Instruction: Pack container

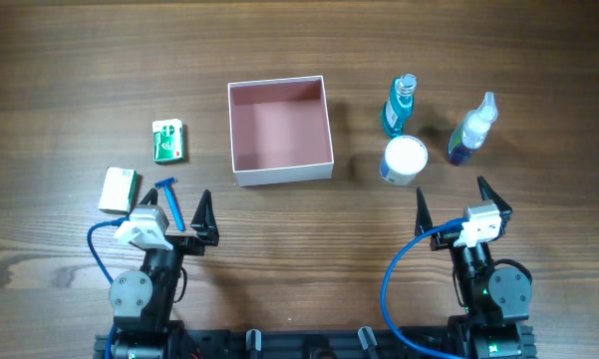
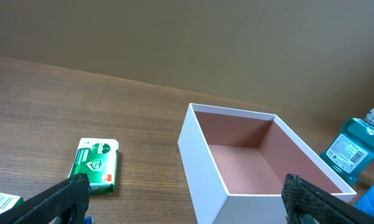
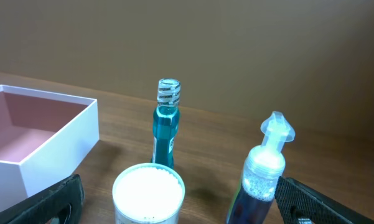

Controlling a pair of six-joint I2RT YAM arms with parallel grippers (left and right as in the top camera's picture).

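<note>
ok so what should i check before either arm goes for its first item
1. The container is open-topped and empty: ok.
2. The left gripper is open, holding nothing: ok.
3. The right gripper is open, holding nothing: ok.
4. The teal bottle, spray bottle and white jar stand upright: ok.
5. The blue razor is clear of the left gripper: ok, it lies on the table well below the fingers.

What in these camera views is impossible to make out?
Print on the green-and-white box: too small overhead.
Second small box: cut by the left wrist view's bottom corner.
Spray bottle, its base: below the right wrist view's bottom edge.
Mouthwash bottle: partly past the left wrist view's right edge.
</note>
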